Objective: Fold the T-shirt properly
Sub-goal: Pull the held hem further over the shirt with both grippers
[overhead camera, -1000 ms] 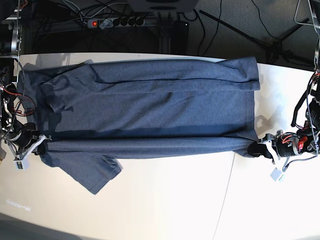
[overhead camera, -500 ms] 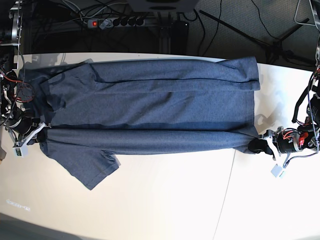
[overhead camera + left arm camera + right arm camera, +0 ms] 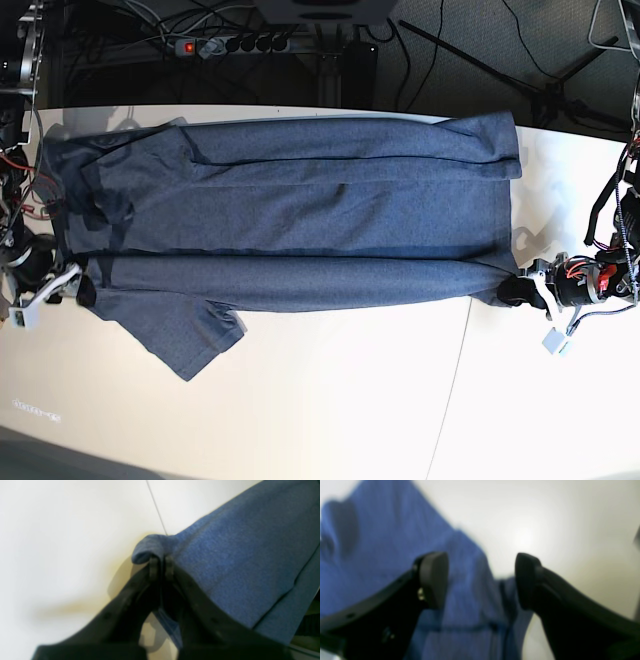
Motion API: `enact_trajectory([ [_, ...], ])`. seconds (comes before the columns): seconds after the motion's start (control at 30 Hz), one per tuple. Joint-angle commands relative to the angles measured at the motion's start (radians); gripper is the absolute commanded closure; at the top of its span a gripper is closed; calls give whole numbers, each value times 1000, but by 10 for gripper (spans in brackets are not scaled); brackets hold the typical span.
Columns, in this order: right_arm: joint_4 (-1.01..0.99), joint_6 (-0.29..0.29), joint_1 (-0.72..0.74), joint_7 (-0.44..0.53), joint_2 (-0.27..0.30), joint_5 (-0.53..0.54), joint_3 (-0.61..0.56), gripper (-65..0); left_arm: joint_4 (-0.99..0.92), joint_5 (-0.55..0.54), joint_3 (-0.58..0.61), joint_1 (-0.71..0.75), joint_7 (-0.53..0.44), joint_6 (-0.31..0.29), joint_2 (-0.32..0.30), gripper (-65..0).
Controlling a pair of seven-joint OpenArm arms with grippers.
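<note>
Right gripper point(image 3: 481, 580) now released, jaws wide over T-shirt point(image 3: 300, 215); left gripper point(image 3: 161, 568) clenched on hem; table point(image 3: 330, 400) beneath.

The left pincer point(image 3: 161, 567) pinches a folded edge of the T-shirt point(image 3: 240, 562) above the white table point(image 3: 62, 535).

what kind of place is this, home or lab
Most likely a robotics lab or test bench: a bare white table, a power strip with loose cables on the dark floor behind, and a stand's legs.

Black fingers point(image 3: 433, 580) (red wiring point(image 3: 590, 268))
</note>
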Motion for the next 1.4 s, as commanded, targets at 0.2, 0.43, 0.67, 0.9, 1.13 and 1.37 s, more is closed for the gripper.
enact_trajectory([
  [0.2,-18,68,210,-32,-29,-45,9,-424,11,-14,-9,-29,-11,-13,-22,0],
  [0.43,-270,67,376,-4,-154,-179,-31,-422,11,-14,-9,-29,-11,-13,-22,0],
  [0.67,-443,64,459,2,-211,-287,-72,-420,11,-14,-9,-29,5,-13,-23,0],
  [0.9,-525,64,453,2,-203,-350,-72,-420,11,-15,-9,-29,5,-13,-28,0],
  [1.13,-557,65,452,5,-216,-350,-72,-420,11,-15,-9,-30,4,-13,-28,0],
  [1.37,-554,65,454,10,-288,-382,-72,-420,11,-15,-9,-30,5,-13,-28,0],
])
